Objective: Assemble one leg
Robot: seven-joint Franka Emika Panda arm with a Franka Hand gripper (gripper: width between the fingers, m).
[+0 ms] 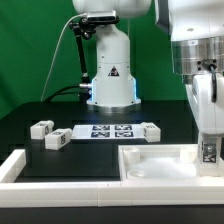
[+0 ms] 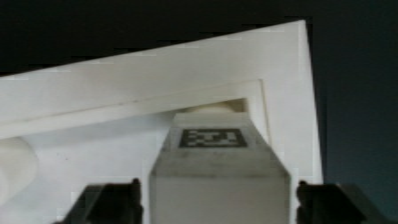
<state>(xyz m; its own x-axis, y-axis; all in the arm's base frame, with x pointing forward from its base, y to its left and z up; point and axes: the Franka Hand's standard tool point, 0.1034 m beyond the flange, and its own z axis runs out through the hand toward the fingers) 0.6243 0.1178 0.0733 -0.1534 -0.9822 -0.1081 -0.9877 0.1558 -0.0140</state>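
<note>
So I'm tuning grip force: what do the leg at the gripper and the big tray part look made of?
The leg, between the gripper fingers, looks like matte white plastic: flat faces, no gloss, with what seems a printed black-and-white tag on it. The tray part looks alike: smooth, opaque white, molded rim, probably rigid plastic. Neither view confirms the material for sure.

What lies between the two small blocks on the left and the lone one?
The marker board lies there; the exterior view shows it.

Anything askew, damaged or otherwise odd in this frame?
Nothing stands out. Two loose legs lie at slightly different angles on the table left of the marker board; a leg stands in the tray's corner between the gripper's open fingers.
</note>
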